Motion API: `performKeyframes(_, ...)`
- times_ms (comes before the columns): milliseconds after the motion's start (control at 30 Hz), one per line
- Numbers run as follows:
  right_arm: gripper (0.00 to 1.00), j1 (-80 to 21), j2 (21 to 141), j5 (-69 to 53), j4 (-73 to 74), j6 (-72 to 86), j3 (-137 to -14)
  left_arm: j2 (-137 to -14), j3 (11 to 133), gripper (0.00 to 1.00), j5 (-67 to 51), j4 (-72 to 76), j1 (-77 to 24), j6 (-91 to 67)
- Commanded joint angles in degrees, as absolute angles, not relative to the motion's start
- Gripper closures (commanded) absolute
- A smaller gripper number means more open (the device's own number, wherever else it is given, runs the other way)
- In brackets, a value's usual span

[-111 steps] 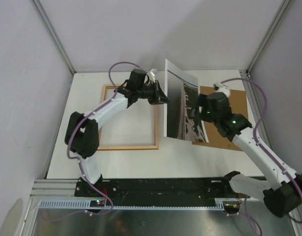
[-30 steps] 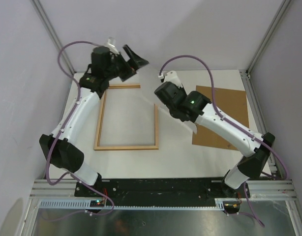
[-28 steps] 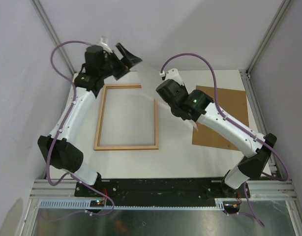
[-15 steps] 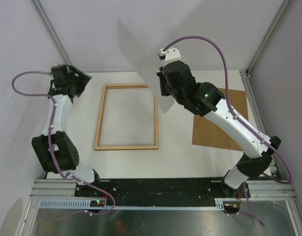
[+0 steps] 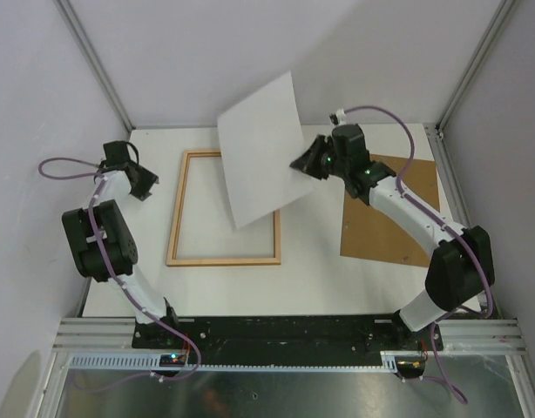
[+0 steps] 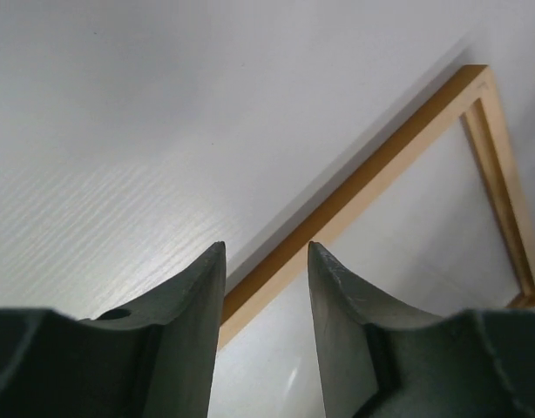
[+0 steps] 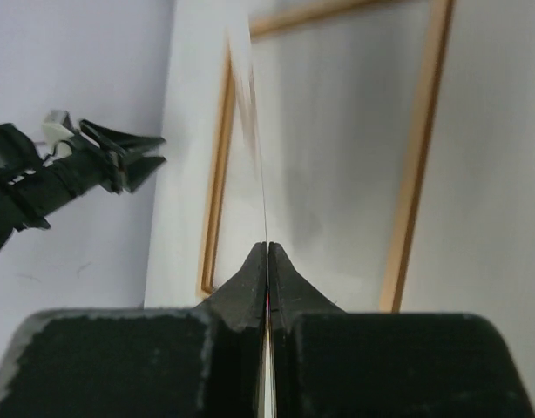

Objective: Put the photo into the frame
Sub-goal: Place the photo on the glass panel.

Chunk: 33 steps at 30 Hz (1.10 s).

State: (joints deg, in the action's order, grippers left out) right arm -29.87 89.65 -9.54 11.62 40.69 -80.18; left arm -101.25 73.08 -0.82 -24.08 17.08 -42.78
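Overhead, the photo [image 5: 260,148] hung tilted in the air over the far right part of the frame [image 5: 176,209]. Its blank white back faced the camera, and its long axis ran roughly far to near, leaning slightly. The right claw [image 5: 304,165] was pinched tight on its right long edge. From the right wrist the same sheet shrank to a hair-thin line caught between the two pressed black fingers. None of the views showed the printed side.

The frame lay flat on the white table [image 5: 215,292], an open rectangle of thin light-wood rails, its long axis also running far to near. A flat matte brown board [image 5: 385,231] lay to its right, partly under the right arm.

The left claw [image 6: 265,252] sat low, left of the frame, with its dark tapered fingers apart and nothing between them. Its wrist view showed a faint grain in the table surface, and one frame rail crossing just beyond the fingertips.
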Motion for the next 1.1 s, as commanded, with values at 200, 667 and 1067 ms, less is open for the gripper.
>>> performKeyframes(200, 1.0, -28.3, 90.6, -19.0, -7.0, 59.0, -60.0, -105.4, 70.5, 0.61, 3.6, -22.6, 17.0, -37.5)
performKeyframes(667, 1.0, -27.4, 91.8, -18.4, -9.6, 58.8, -50.6, -107.2, 66.3, 0.77, 4.6, -22.7, 9.9, -37.9)
performKeyframes(1067, 1.0, -26.7, 91.4, -15.3, -7.6, 50.8, -47.7, -104.1, 60.2, 0.88, 1.2, -22.5, 1.0, -38.5)
